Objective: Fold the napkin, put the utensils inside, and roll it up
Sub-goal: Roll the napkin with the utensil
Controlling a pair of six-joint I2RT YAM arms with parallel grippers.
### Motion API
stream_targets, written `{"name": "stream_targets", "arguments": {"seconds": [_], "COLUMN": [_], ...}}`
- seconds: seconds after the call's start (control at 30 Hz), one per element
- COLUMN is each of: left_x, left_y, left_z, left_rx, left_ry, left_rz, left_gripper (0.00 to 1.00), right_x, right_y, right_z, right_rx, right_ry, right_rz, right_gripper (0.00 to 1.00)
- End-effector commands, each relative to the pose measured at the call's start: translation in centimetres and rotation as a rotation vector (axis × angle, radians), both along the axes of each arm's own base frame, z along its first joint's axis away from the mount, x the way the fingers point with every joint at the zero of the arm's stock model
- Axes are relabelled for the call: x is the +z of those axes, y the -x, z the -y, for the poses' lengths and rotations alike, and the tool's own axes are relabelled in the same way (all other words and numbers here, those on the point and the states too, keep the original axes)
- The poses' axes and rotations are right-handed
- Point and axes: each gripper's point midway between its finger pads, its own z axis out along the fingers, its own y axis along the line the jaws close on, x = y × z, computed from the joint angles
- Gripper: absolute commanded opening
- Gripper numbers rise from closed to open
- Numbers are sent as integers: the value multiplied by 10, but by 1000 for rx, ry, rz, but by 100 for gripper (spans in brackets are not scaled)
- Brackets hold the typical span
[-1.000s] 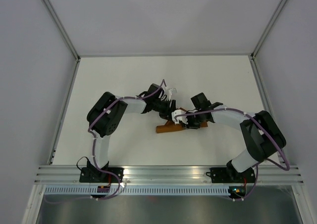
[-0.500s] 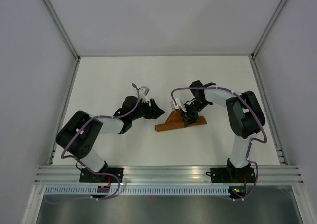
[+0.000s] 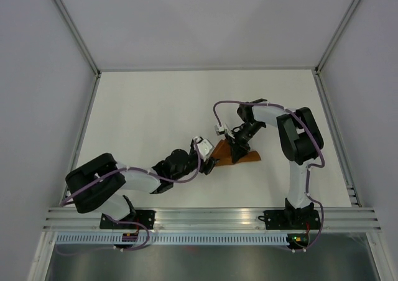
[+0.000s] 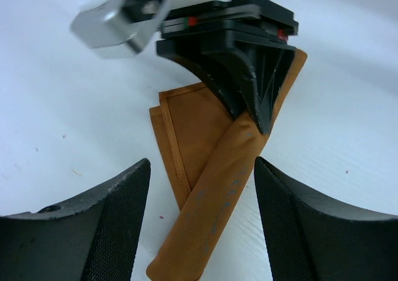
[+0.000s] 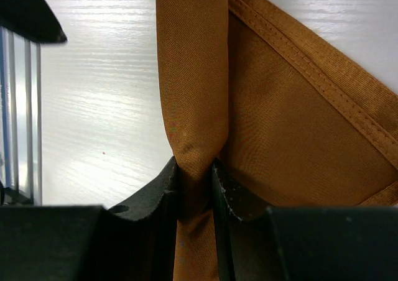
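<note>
The rust-orange napkin (image 3: pixel 245 156) lies near the table's middle, partly rolled into a tube with a flat triangular flap still out. In the left wrist view the rolled tube (image 4: pixel 217 200) runs between my open left fingers, with the flap (image 4: pixel 186 125) beyond. My left gripper (image 3: pixel 210 163) is open at the roll's left end. My right gripper (image 3: pixel 235 152) is shut on the roll; its fingers (image 5: pixel 168 188) pinch the tube (image 5: pixel 189 94) in the right wrist view. The knife is hidden.
The white table (image 3: pixel 155 101) is bounded by grey walls and metal corner posts. An aluminium rail (image 3: pixel 211 217) runs along the near edge by the arm bases.
My left arm has risen and turned, its gripper now at the roll's left end. My right gripper has stayed on the napkin and shifted slightly.
</note>
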Motion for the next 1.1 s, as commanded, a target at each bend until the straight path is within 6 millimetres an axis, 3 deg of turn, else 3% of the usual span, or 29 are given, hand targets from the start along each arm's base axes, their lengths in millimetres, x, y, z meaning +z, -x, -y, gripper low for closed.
{"name": "stream_targets", "arguments": {"seconds": [0.0,0.13,0.27,0.5,0.67,0.77,0.8,0.9,0.97,1.07], "left_x": [6,-7,-34,-52,-73,-84,-88,-102,-107,-112], "left_y": [-2,19,32,17,22,24,27,31,35,39], "left_z": [14,41,64,67,67,65,65,64,64,64], "left_rx": [-59,-166,-255,-215,-279,-303,-319,-350,-365,-382], "left_ry": [-183,-259,-377,-436,-483,-515,-524,-551,-558,-560], "left_rz": [249,293,334,367,317,293,282,237,208,157], "left_gripper": [73,74,74,80,78,69,58,39,34,18], "right_x": [-41,-46,-47,-48,-49,-50,-49,-50,-50,-50], "right_y": [13,12,13,12,12,11,11,10,10,9], "right_z": [25,26,27,27,28,27,28,27,27,26], "right_rx": [59,55,51,43,37,36,33,31,31,20], "right_ry": [140,150,156,164,167,168,168,169,171,173], "right_rz": [-42,-47,-52,-56,-58,-58,-58,-58,-60,-57], "right_gripper": [9,9,9,9,9,9,9,9,9,9]}}
